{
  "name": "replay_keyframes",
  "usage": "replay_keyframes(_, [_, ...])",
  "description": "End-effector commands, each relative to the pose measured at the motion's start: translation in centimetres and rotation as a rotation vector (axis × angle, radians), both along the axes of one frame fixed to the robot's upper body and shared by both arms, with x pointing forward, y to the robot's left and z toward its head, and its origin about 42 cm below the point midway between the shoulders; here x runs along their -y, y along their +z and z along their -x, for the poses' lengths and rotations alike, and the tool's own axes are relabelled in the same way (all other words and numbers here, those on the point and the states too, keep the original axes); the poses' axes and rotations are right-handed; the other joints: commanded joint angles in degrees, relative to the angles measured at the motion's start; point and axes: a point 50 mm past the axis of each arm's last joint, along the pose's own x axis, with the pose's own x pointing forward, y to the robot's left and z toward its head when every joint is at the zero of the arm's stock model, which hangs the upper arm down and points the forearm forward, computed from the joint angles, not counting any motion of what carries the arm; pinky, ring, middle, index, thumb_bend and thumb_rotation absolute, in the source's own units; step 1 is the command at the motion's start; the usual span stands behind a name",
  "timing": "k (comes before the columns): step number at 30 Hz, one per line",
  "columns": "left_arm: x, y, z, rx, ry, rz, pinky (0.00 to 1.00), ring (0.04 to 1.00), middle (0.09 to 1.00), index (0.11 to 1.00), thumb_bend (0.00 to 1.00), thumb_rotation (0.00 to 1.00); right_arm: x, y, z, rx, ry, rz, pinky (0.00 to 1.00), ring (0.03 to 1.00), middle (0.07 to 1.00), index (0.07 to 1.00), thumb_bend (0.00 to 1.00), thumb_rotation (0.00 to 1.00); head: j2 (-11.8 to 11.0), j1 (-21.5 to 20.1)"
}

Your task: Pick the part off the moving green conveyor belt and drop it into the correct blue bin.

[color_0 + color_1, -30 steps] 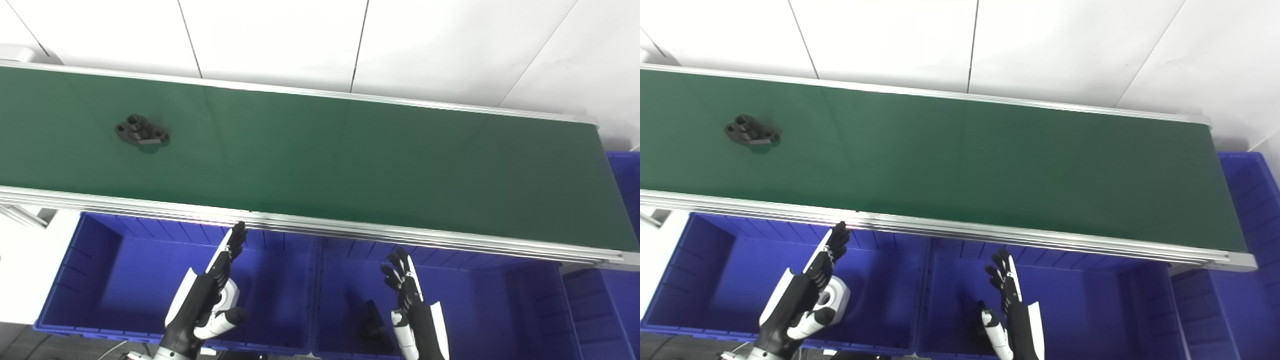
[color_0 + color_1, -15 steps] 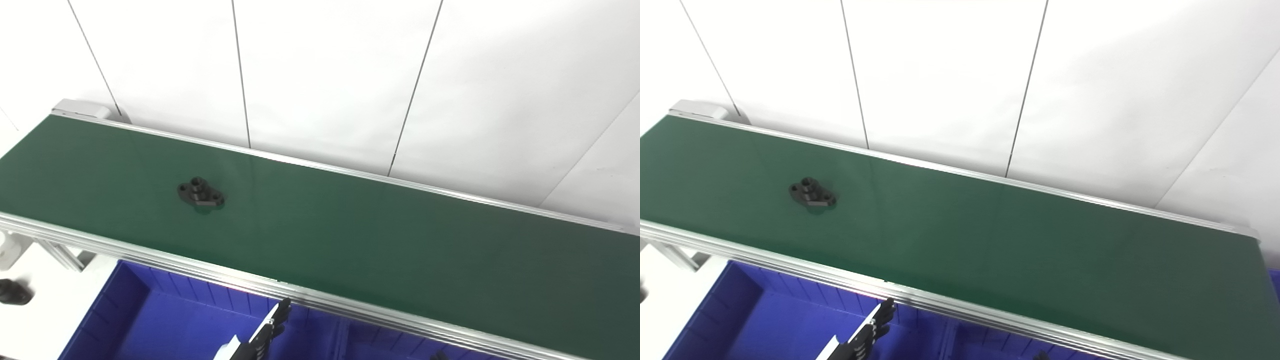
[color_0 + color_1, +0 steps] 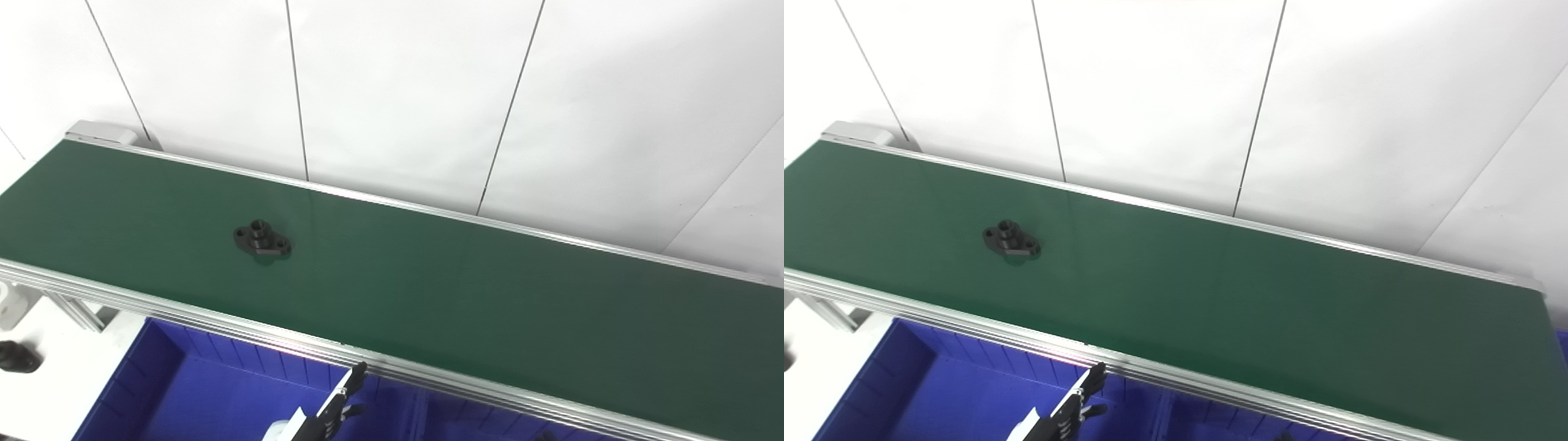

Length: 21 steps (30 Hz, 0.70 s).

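Part (image 3: 262,239) lies left of the conveyor belt's (image 3: 465,288) middle, beyond its near rail from our left hand (image 3: 334,413), empty, fingers outstretched; right hand barely visible, state unclear.

The black-and-white left robot hand (image 3: 331,413) is cut off by the bottom edge, only its fingertips showing. The deep blue plastic bin (image 3: 184,398) runs off the bottom edge. A small dark object (image 3: 15,357) at the left edge is unidentifiable.
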Motion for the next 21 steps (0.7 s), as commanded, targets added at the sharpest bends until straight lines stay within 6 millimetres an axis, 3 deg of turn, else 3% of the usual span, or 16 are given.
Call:
replay_keyframes(1, [0.1,0.7,-0.3,0.056,0.001,0.017,0.9,1.0,1.0,1.0,0.89,0.75,-0.3,0.8,-0.2,0.072,0.001,-0.005,1.0,0.926,0.967,1.0,0.85,0.97,0.14,-0.12])
replay_keyframes(15, [0.0,0.7,-0.7,0.058,-0.001,0.035,0.91,1.0,1.0,1.0,0.91,0.73,-0.6,1.4,-0.6,0.098,0.0,-0.004,1.0,0.921,0.97,1.0,0.81,0.97,1.3,-1.7])
replay_keyframes(17, [0.0,0.7,-0.8,0.061,-0.005,0.03,0.92,1.0,1.0,1.0,0.91,0.74,-0.7,2.2,-0.6,0.124,-0.015,-0.006,0.98,0.92,0.959,1.0,0.8,0.92,1.48,-2.12])
replay_keyframes(21, [0.0,0.7,-1.1,0.065,-0.001,0.033,0.93,1.0,1.0,1.0,0.91,0.73,-0.8,4.3,-0.7,0.19,-0.053,0.014,0.87,0.887,0.926,1.0,0.63,0.74,1.7,-3.09])
